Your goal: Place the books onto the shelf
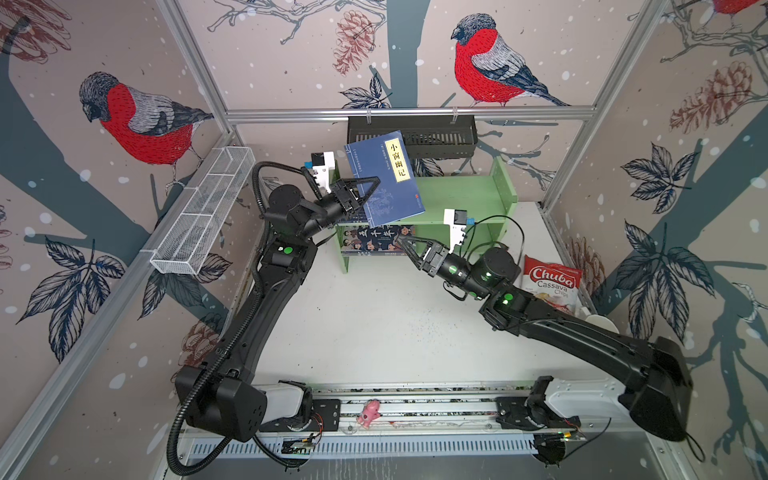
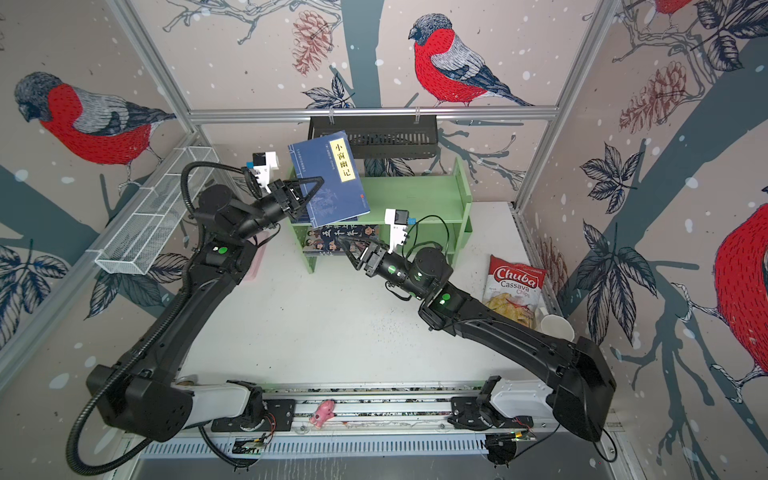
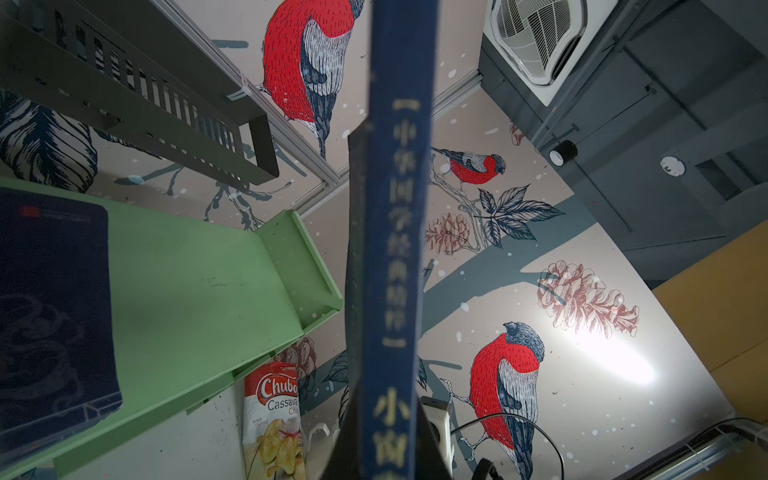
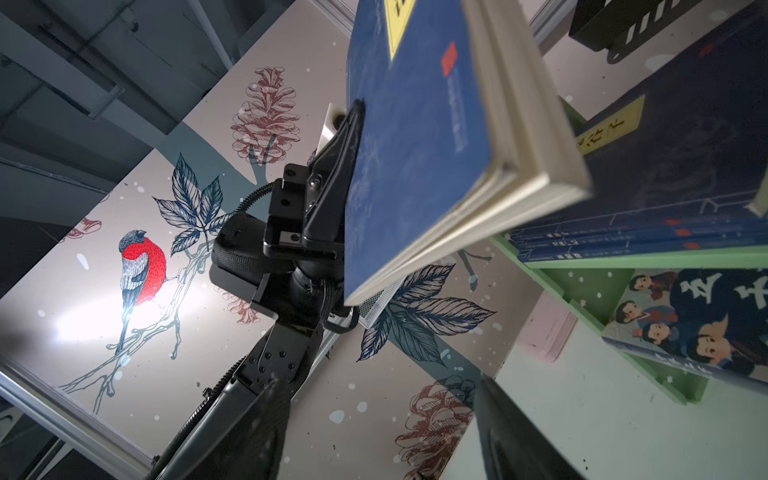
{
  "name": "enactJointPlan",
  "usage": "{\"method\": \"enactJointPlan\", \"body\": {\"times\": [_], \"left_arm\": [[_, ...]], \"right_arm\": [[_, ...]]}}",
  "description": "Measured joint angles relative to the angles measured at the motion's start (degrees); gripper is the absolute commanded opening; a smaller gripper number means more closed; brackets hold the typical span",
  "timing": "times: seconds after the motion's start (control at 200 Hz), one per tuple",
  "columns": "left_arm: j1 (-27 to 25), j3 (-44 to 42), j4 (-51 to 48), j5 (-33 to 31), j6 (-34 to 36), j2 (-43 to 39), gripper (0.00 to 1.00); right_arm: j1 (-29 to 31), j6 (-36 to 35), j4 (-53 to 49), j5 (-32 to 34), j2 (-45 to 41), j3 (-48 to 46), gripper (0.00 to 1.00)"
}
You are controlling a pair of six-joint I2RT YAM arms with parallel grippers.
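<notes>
One navy book (image 1: 390, 193), seemingly the last, hangs clenched in the left hand (image 1: 372, 187) over the shelf's (image 1: 465, 191) nine-o'clock end. Other navy books (image 4: 673, 174) lie on its upper tier, the cartoon book (image 1: 374, 241) below. The right hand (image 1: 405, 246) is released, empty.

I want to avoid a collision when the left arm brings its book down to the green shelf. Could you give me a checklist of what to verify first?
1. Grip: left gripper is shut on the held book at its spine edge: ok.
2. Free room on the top tier of the shelf beside the navy stack: ok.
3. Right gripper out of the way: not ok, it is open close below and in front of the held book.
4. Held book level with the tier: not ok, it is tilted.
5. Gap between held book and navy stack: cannot tell.
</notes>
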Motion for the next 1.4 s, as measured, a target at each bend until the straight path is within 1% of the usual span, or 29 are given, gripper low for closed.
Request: {"method": "enactJointPlan", "body": {"times": [0.135,0.335,0.385,0.435,0.505,0.58,0.625,0.66,0.685,0.715,0.766,0.836,0.861,0.936,0.961,0.986,1.091,1.176,1.306,1.401], "left_arm": [[0.0,-1.29,3.17,0.04,-2.64,-0.31,0.0],[0.0,-3.8,5.57,0.0,-5.7,-0.37,0.0],[0.0,-4.07,5.64,-0.02,-5.9,-0.37,0.0],[0.0,-4.39,6.38,-0.04,-6.69,-0.37,0.0],[0.0,-4.98,7.58,-0.04,-7.87,-0.37,0.0],[0.0,-5.7,8.22,-0.09,-8.87,-0.39,0.0],[0.0,-6.08,8.37,-0.11,-9.31,-0.39,0.0],[0.0,-6.36,8.39,-0.2,-9.7,-0.44,0.0],[0.0,-6.58,8.41,-0.24,-9.86,-0.48,0.0],[0.0,-6.75,8.66,-0.39,-9.94,-0.5,0.0],[0.09,-7.06,9.33,-0.72,-9.88,-0.5,0.0],[0.39,-7.8,10.19,-0.85,-9.99,-0.5,0.16],[0.5,-8.09,10.58,-0.83,-10.12,-0.5,0.24],[1.22,-8.87,11.41,0.44,-10.16,-0.57,0.54],[1.62,-9.09,11.72,1.11,-10.27,-0.61,0.61],[2.14,-9.33,12.33,1.57,-10.32,-0.68,0.65],[5.53,-10.54,14.56,3.69,-10.78,-0.83,0.74],[9.03,-12.22,17.88,6.27,-12.31,-0.81,0.78],[12.74,-13.55,22.99,9.81,-15.08,-0.61,0.78],[13.55,-13.9,28.22,12.07,-16.63,-0.76,0.79]], "right_arm": [[0.02,0.0,3.5,0.37,4.92,3.43,0.72],[-0.72,0.28,9.25,1.36,8.98,5.6,0.72],[-0.98,1.01,10.45,1.42,9.79,6.32,0.71],[-1.36,1.42,11.15,1.46,10.54,7.23,0.68],[-1.66,1.46,12.15,1.49,11.5,8.31,0.59],[-1.9,1.66,12.57,1.46,12.22,9.01,0.45],[-2.08,1.7,12.9,1.42,12.59,9.31,0.33],[-2.36,1.79,13.29,1.42,12.96,9.64,0.17],[-2.62,1.92,13.49,1.4,13.27,9.94,0.1],[-2.89,2.69,13.66,1.27,13.66,10.27,0.05],[-3.34,4.07,14.08,0.33,14.38,10.75,0.03],[-3.74,4.66,14.25,-0.57,14.99,11.17,0.01],[-3.93,4.68,14.21,-1.18,15.04,11.17,0.01],[-4.68,5.4,13.29,-2.95,14.69,11.17,0.01],[-4.96,5.42,12.61,-3.32,14.34,11.17,0.01],[-5.38,5.51,11.67,-3.76,13.77,11.17,0.01],[-7.3,4.81,6.99,-7.32,10.62,11.43,0.01],[-9.33,3.56,1.6,-11.82,7.72,12.61,0.01],[-13.2,1.18,-7.65,-20.41,3.85,14.12,0.01],[-16.24,-1.22,-15.56,-25.05,1.36,15.17,0.01]]}}
